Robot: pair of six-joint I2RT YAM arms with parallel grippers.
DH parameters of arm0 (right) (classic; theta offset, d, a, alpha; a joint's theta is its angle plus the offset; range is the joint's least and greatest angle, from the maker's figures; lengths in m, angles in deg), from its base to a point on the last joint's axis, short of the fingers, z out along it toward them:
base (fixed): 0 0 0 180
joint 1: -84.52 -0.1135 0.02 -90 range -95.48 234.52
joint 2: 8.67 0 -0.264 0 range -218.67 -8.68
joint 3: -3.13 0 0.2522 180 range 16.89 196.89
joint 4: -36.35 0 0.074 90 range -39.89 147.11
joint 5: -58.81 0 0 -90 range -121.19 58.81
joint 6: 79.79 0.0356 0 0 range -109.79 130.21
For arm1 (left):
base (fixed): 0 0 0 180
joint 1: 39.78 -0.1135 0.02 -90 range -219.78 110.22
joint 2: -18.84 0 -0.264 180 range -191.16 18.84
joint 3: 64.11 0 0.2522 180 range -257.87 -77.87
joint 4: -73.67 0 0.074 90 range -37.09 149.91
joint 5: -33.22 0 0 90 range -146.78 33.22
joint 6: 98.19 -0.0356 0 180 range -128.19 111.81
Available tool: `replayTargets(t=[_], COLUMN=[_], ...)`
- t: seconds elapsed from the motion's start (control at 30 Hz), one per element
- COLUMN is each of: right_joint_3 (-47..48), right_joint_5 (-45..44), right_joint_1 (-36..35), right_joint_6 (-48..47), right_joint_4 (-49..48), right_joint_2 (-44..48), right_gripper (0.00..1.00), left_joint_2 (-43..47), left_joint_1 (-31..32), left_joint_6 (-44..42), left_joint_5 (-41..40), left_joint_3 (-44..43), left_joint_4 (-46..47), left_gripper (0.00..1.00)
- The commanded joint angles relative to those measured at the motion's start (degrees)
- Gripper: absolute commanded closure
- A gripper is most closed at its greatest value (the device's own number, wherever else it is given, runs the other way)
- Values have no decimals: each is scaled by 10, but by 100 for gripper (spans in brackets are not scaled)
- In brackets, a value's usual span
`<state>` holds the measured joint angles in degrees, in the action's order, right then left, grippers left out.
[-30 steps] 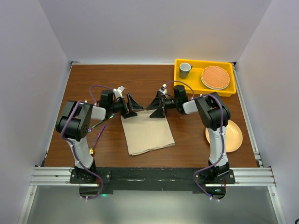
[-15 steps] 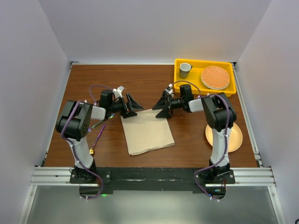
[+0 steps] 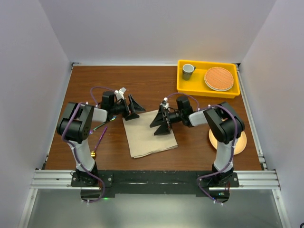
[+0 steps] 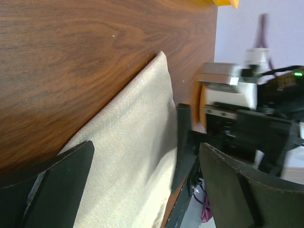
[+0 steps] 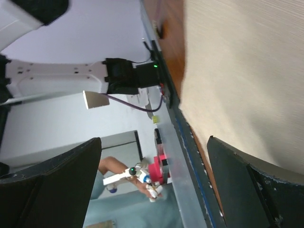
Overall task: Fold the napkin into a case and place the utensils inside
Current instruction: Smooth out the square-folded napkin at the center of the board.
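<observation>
The beige napkin (image 3: pixel 149 135) lies flat on the wooden table (image 3: pixel 95 85) between the 2 arms, already doubled into a nearly square sheet with no clear long axis and its edges a little askew to the table's. The left gripper (image 3: pixel 135 109) has its jaws spread wide and empty, low at the napkin's far-left corner; in its wrist view the cloth runs out ahead between both fingers (image 4: pixel 57 190). The right gripper (image 3: pixel 158 125) is also wide open and holds nothing, and it sits over the napkin's right edge, pointing left across the cloth, so it is the nearer one to that edge. Any coming fold likely turns on this: the right edge lies right under the right gripper, while the opposite edge lies on the left gripper's near side. What look like the utensils (image 3: pixel 100 138), slim and purple with a gold end, lie well left of the napkin beside the left arm, so that arm is better placed to fetch them. The peach plate (image 3: pixel 240 142) sits by the right arm's base
</observation>
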<state>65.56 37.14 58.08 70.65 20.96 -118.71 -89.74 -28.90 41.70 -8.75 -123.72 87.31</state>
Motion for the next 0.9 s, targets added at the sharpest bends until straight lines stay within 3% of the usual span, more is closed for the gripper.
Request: replayTargets(t=[0.0, 0.17, 0.27, 0.43, 0.67, 0.87], right_joint_3=[-6, 13, 37, 66, 71, 0], right_joint_5=[1, 9, 13, 18, 23, 15], right_joint_1=[6, 19, 42, 61, 49, 39], right_joint_6=[-86, -254, -416, -529, -437, -329], right_joint_4=[45, 235, 366, 517, 495, 409], right_joint_2=[-19, -53, -89, -98, 34, 124], right_gripper=[2, 2, 2, 2, 2, 2], left_joint_2=[-16, -18, -20, -20, -18, -14], left_joint_1=[-12, -13, -14, -14, -13, -13], left_joint_6=[-36, -37, -41, -41, -40, -41], left_joint_5=[-54, -55, -58, -61, -61, -61], left_joint_3=[18, 15, 13, 15, 15, 15], left_joint_4=[-39, -43, -48, -52, -47, -46], left_gripper=[0, 0, 0, 0, 0, 0])
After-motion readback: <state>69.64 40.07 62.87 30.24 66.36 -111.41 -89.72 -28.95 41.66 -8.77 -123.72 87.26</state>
